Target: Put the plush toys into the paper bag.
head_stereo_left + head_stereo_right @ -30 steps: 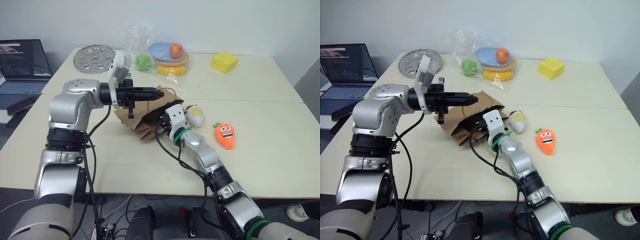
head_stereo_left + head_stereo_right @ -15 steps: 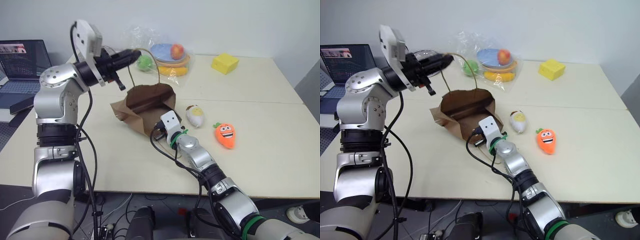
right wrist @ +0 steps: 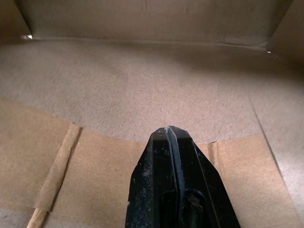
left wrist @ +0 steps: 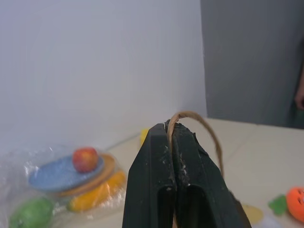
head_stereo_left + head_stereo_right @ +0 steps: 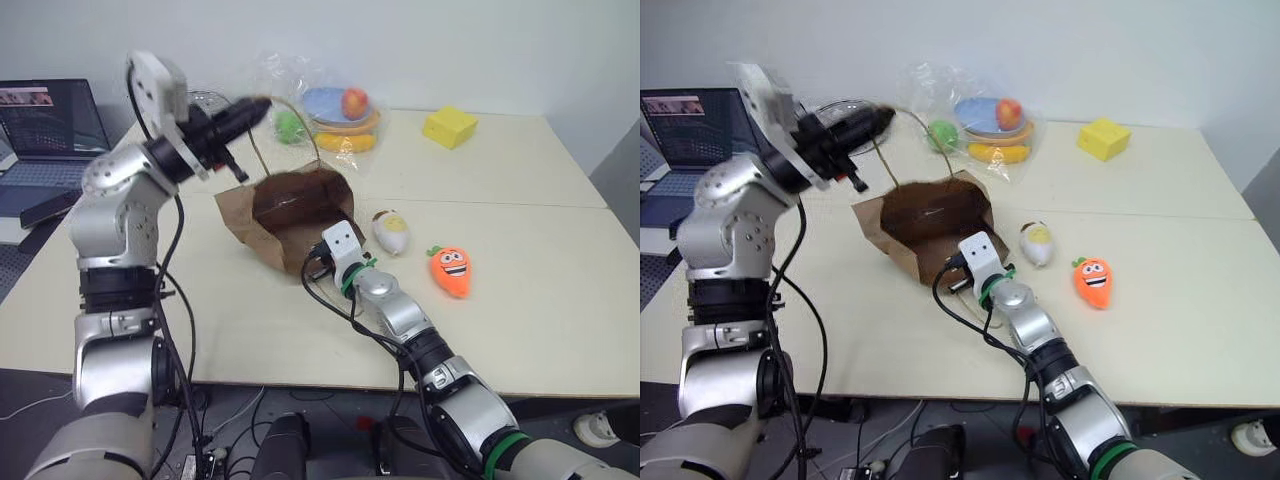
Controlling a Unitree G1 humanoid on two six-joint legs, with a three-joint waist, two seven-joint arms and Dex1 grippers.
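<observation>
The brown paper bag (image 5: pixel 237 218) lies tipped on the table with its dark mouth open toward me. My left gripper (image 5: pixel 260 103) is above it, shut on one thin loop handle (image 4: pixel 202 120), which it holds up taut. My right gripper (image 5: pixel 314 264) is at the near lip of the bag's mouth, its fingers (image 3: pixel 156 156) shut and resting over the paper just inside. Both plush toys lie on the table right of the bag: the white-and-yellow egg (image 5: pixel 391 230) close to it, the orange carrot (image 5: pixel 451 270) farther right.
At the table's far side, a clear plastic bag (image 5: pixel 320 105) holds stacked plates and glossy fruit. A yellow block (image 5: pixel 448 125) sits far right. A round metal disc (image 5: pixel 835 108) lies behind my left arm. A laptop (image 5: pixel 45 125) stands on the left.
My left gripper lifted the handle up and to the left, pulling the bag's mouth open and more upright. The right gripper sank slightly at the bag's near lip.
</observation>
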